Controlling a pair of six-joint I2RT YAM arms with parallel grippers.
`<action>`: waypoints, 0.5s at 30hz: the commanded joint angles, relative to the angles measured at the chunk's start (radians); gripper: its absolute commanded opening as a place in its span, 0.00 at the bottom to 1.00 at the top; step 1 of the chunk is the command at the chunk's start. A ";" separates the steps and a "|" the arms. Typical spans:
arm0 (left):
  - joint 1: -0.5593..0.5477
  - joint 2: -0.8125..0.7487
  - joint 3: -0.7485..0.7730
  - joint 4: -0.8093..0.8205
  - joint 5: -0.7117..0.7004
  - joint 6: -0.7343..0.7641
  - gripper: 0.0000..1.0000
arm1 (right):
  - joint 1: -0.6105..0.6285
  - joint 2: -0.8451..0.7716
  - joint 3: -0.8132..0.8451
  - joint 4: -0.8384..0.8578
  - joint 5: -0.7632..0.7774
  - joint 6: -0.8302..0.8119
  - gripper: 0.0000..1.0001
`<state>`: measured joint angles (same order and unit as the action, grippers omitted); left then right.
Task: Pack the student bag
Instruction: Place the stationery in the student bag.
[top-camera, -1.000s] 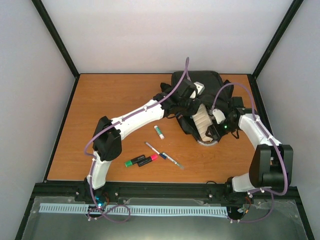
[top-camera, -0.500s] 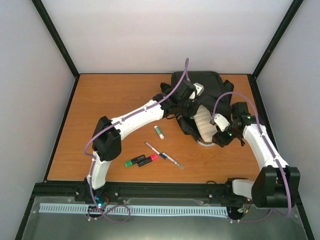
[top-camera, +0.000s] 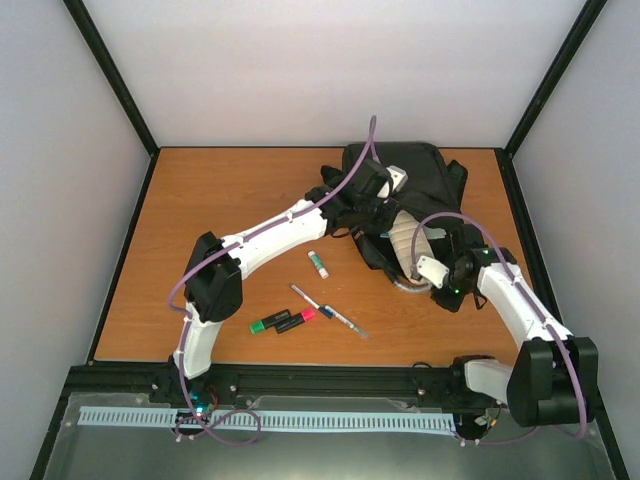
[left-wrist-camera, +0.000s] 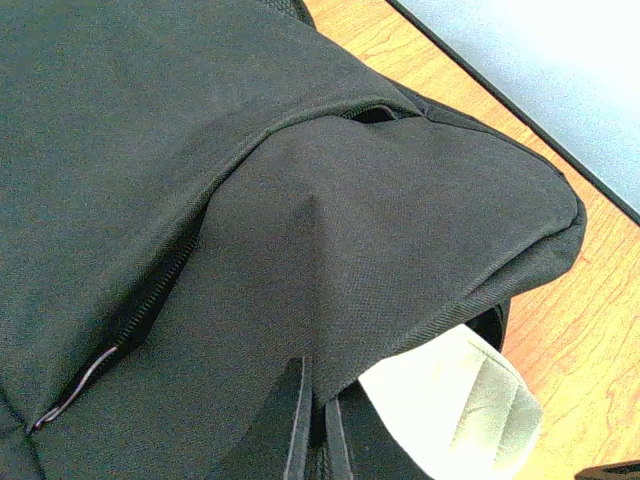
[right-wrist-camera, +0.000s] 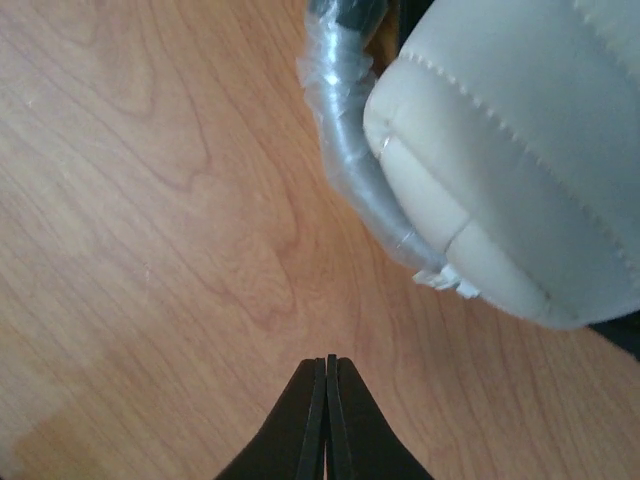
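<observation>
Wooden table (top-camera: 230, 190) bears student bag (top-camera: 425, 165), left claw (left-wrist-camera: 312, 385) pinching it.

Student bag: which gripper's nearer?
Left. The left gripper is clamped on fabric of the student bag; the right gripper is shut over the table, beside the pencil case.

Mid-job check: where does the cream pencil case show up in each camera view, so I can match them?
Top external: the pencil case sits right of centre, at the near edge of the black bag.
Left wrist: the case is at bottom right, below the bag's edge.
Right wrist: the case fills the upper right, above bare wood.
Shared landmark: the wooden table, visible in all three views.
</observation>
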<state>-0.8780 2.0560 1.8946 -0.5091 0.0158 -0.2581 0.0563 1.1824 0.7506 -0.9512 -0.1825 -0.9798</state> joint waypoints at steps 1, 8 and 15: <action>0.010 -0.079 0.016 0.049 0.029 -0.014 0.01 | 0.031 0.017 -0.007 0.102 0.006 -0.032 0.04; 0.010 -0.082 0.032 0.036 0.047 -0.016 0.01 | 0.045 0.094 0.014 0.243 -0.014 0.010 0.07; 0.010 -0.086 0.041 0.032 0.047 -0.009 0.01 | 0.051 0.126 0.021 0.423 -0.041 0.055 0.08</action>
<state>-0.8742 2.0525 1.8935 -0.5148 0.0433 -0.2581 0.0948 1.2926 0.7475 -0.6865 -0.1967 -0.9600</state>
